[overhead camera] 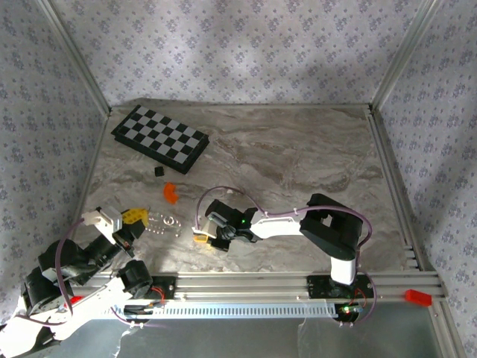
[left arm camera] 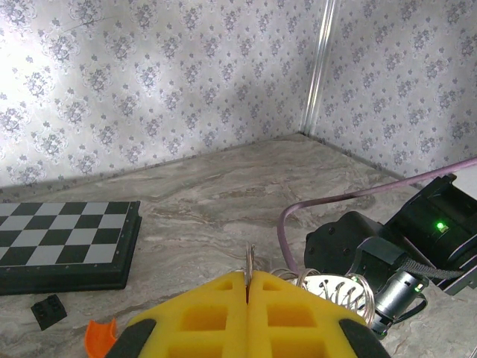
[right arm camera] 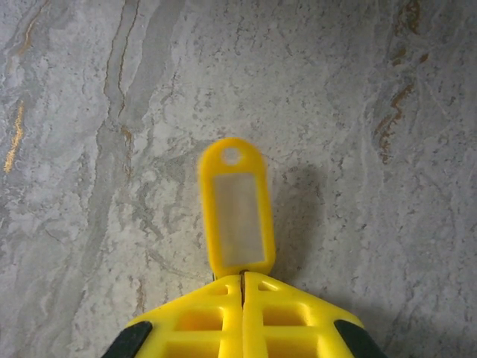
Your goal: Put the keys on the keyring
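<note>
Open table [overhead camera: 298, 149] mid-frame, checkerboard [overhead camera: 160, 138] upper left. Right gripper [right arm camera: 242, 277] clamps the keys [right arm camera: 235, 205], which jut up-frame. Left gripper [left arm camera: 247, 277] pinches the keyring [left arm camera: 332, 287].

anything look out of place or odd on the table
A small black block and an orange plastic piece lie loose near the checkerboard, which sits askew on the table. Nothing looks spilled or damaged.

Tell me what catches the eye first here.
The right gripper is shut on the bottom end of a yellow key tag, with the marbled table behind it. At the near left, the left gripper pinches the thin ring of the silver keyring, its pieces fanned out beyond. A black-and-white checkerboard lies at the far left.
</note>
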Robot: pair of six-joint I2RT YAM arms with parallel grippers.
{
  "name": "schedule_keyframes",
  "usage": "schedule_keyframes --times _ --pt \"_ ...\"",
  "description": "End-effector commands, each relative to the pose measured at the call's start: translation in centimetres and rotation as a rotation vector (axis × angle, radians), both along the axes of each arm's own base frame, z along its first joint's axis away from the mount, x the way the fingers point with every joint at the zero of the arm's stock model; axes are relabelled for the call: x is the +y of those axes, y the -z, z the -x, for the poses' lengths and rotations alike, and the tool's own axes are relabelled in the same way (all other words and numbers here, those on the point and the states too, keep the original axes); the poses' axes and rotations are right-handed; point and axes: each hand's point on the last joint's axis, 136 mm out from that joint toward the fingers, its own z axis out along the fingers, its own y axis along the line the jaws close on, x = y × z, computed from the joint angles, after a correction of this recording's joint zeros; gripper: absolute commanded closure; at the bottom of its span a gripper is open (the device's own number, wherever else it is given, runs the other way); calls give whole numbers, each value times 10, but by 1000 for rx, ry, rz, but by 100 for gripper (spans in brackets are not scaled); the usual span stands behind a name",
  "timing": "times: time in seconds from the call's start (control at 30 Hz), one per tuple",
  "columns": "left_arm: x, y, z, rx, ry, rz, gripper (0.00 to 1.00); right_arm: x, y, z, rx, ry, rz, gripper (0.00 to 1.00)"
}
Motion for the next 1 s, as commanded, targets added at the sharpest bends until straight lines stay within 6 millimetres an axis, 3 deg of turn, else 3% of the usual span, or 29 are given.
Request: schedule_keyframes --times 0.0,0.23,0.53,0.7,0.97 --pt "5 -10 -1 -20 -23 50 100 -4 2 -3 7 18 22 99" --pt "-1 -8 -2 -11 -9 53 100 -25 -7 -3 12 91 51 100" --pt "-30 -5 -10 -9 43 83 100 -104 -18 0 37 377 299 100" --pt "-39 -1 -14 -14 55 76 100 -135 -18 12 29 479 450 100" --pt "-59 6 -18 1 95 -18 100 -156 -17 26 81 563 573 100"
